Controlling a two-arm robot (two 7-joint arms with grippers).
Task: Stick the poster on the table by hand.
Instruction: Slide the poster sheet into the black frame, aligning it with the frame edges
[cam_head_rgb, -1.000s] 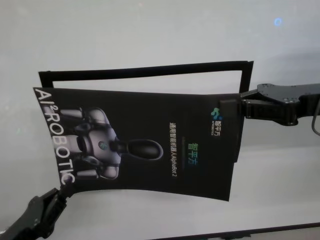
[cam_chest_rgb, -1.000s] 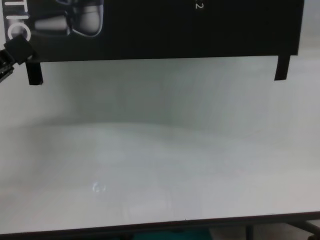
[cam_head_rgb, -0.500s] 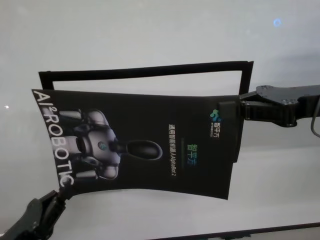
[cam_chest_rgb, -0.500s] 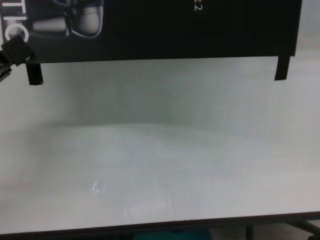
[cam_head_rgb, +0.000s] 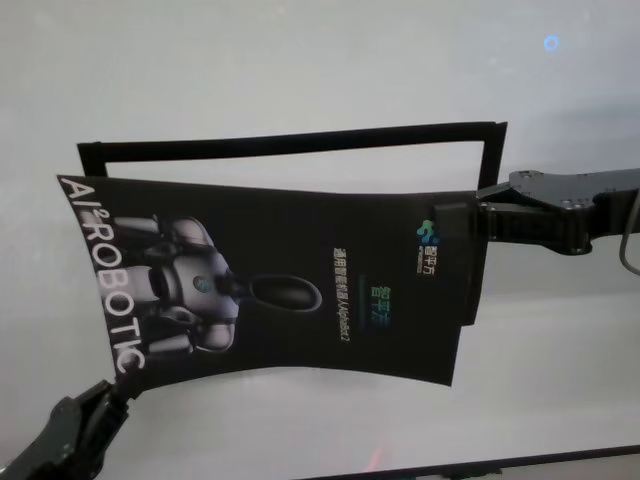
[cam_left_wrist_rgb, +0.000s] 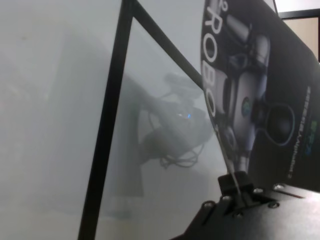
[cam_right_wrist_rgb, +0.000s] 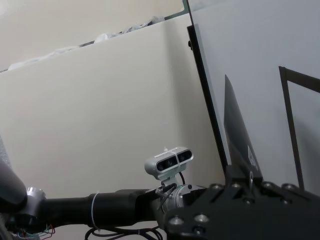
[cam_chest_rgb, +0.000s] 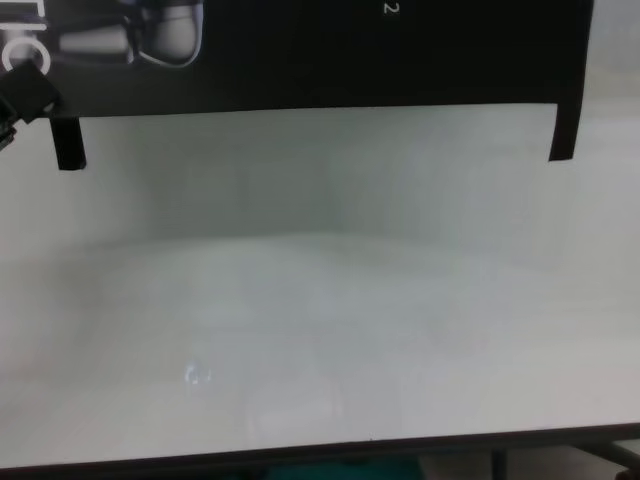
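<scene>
- The left hand is pinching the poster's near left corner, beside the white "ROBOTIC" lettering; in the left wrist view its jaws are pressed together on the sheet's edge.
- The right hand is reaching in from the table's right edge and gripping the poster's far right corner, next to the small green-blue logo; in the right wrist view the sheet is rising edge-on out of its closed jaws.
- The poster is hanging between the two hands above the middle of the tabletop, sagging slightly, with its grey-white robot picture facing up towards the left edge.
- A thin black frame outline is lying flat on the table beneath it, its far bar showing beyond the poster towards the far edge and its right bar passing under the right hand.
- In the chest view the poster's lower edge is spanning the top, with two black frame ends showing below it and bare tabletop stretching to the dark near edge.
</scene>
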